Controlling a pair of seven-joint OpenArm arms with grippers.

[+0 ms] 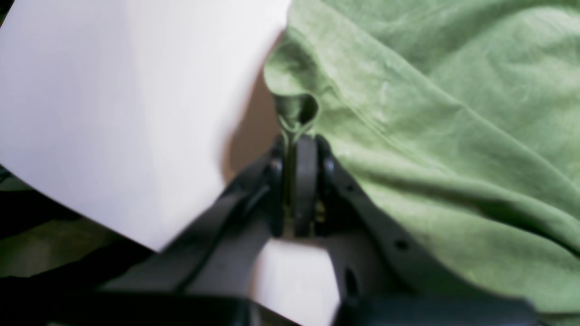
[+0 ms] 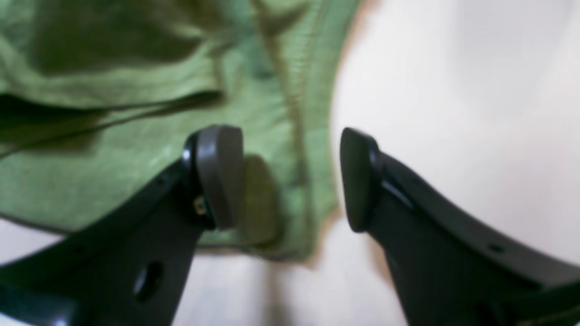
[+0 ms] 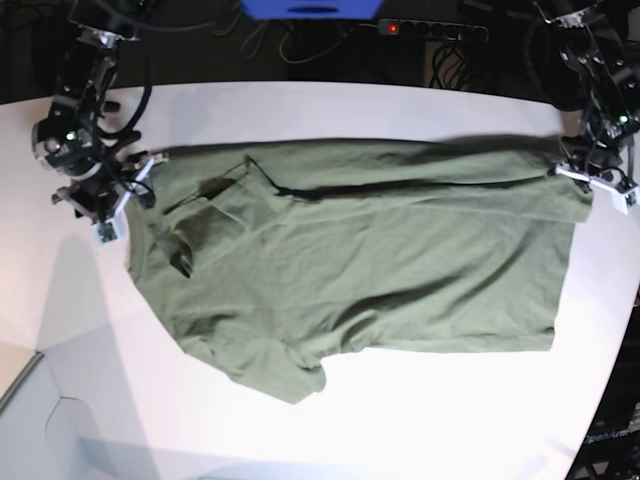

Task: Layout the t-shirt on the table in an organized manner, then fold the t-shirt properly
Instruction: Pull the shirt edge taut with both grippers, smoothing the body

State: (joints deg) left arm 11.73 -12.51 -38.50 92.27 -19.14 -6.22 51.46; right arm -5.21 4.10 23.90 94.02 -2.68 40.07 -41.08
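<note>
The t-shirt (image 3: 360, 250) lies spread across the middle of the table (image 3: 330, 110), olive green, long axis running side to side in the base view. One sleeve (image 3: 285, 375) sticks out toward the near table edge; another fold of cloth (image 3: 215, 200) lies doubled over near the shirt's left end in that view. The cloth is wrinkled throughout, with a long crease along the far edge.

Left gripper (image 1: 297, 136): at the shirt's right-hand corner in the base view, jaws pressed together on a small pinch of the fabric edge. The cloth bulges into a little loop just past the tips. The arm comes down from the far right corner, with the wrist low over the table.

Right gripper (image 2: 290, 176): at the shirt's opposite end, jaws standing wide apart and nothing between them. One finger (image 2: 219, 174) hangs over the cloth and casts a shadow on it; the other is over bare table just beside the hem. Whether the finger touches the cloth I cannot tell. The arm reaches in from the far left corner.

Both wrist views are blurred, so seams and stitching are only faintly readable. The left gripper's tips are partly buried in cloth. In the base view the left gripper is cut by the frame edge.
</note>
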